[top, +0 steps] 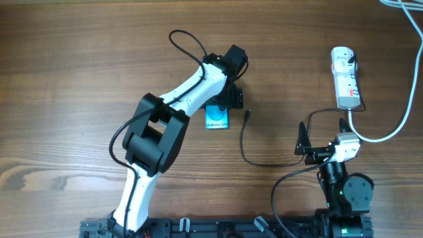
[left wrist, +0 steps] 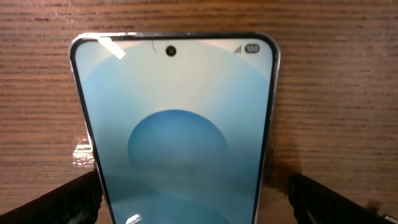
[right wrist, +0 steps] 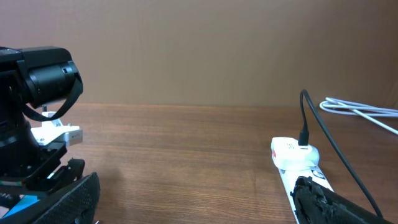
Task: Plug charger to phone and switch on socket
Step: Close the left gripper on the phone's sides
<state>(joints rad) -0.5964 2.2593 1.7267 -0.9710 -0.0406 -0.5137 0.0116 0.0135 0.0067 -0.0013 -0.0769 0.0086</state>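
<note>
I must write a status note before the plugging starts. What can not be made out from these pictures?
- Phone port: in the left wrist view the lower edge cuts off the near end; overhead, the left gripper covers part of it.
- Socket switch position: too small overhead; in the right wrist view a right finger hides the strip's near part.
- Charger tip shape: too small overhead.

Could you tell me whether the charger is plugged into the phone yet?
Not plugged in: the tip of the charger lies on the table beside the phone, apart from it.
</note>
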